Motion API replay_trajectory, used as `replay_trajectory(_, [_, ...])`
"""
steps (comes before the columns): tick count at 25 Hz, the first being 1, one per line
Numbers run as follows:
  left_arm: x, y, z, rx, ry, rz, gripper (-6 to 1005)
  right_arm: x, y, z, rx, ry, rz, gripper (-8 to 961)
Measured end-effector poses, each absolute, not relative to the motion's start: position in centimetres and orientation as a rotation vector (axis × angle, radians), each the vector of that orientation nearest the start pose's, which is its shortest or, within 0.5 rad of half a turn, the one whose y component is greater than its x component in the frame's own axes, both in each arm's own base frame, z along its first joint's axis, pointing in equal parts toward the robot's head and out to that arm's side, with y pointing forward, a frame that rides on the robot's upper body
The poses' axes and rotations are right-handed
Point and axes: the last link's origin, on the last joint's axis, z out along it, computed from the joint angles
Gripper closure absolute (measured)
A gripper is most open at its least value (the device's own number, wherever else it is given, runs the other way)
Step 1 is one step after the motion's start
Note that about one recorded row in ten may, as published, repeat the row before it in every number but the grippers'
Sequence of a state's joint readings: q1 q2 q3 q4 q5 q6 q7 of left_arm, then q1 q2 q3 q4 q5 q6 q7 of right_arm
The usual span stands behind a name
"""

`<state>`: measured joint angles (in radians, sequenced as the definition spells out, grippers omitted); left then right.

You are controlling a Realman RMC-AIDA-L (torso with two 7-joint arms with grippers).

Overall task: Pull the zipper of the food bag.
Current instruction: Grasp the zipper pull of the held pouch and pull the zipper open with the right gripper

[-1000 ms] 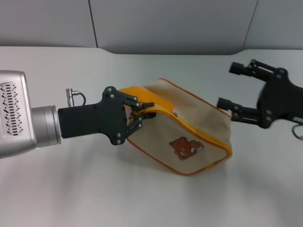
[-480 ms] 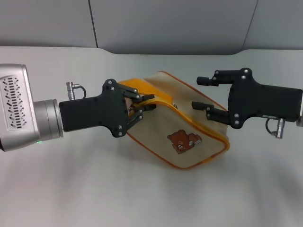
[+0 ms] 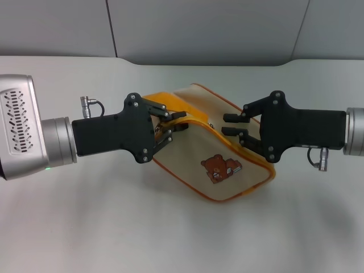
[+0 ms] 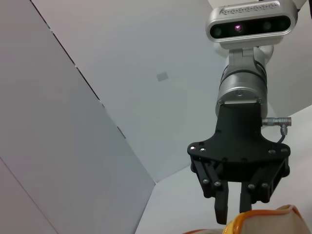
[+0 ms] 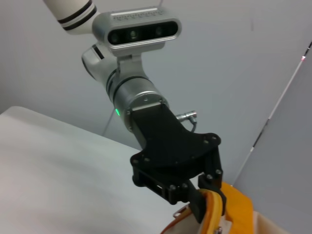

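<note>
The beige food bag (image 3: 193,151) with a brown bear patch (image 3: 221,169) lies tilted in the middle of the table. Its orange zipper (image 3: 239,149) runs along the top edge, with a small silver pull tab (image 3: 211,125). My left gripper (image 3: 172,127) is shut on the bag's orange end by the loop handle (image 3: 162,104); the right wrist view shows this grip (image 5: 210,207). My right gripper (image 3: 226,124) is mostly shut, its fingertips (image 3: 230,118) just right of the pull tab, apart from it. The left wrist view shows it (image 4: 235,207) above the bag's edge (image 4: 265,223).
The bag rests on a white table (image 3: 114,227). A grey wall panel (image 3: 199,28) stands behind the table's far edge. Both arms reach in from the sides, level with the bag.
My right arm has swung in from the far right to the bag's top edge, fingers now mostly shut. The left gripper kept its hold; the bag tilted slightly.
</note>
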<state>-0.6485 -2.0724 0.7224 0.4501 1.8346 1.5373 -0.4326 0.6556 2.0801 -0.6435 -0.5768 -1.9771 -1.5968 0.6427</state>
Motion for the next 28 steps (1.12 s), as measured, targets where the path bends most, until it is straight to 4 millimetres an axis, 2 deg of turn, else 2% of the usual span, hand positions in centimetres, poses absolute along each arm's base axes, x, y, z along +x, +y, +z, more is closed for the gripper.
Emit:
replay_trajectory(7, [-21.9,34.8,-2.4,-2.535,0.585,-0.704,895,21.5,35.2,-1.1,-2.660,-0.484,0.667,804])
replay_trajectory(15, [-21.8,34.8,-2.4,-2.536,0.591,-0.706,895,20.9,35.3,-2.0,-2.694,-0.522,0.646,707])
replay_trajectory(28, [-21.7,34.9,-2.3,-2.529,0.585,-0.715,895,20.3,35.5,-2.7,-2.717,-0.540,0.635,721])
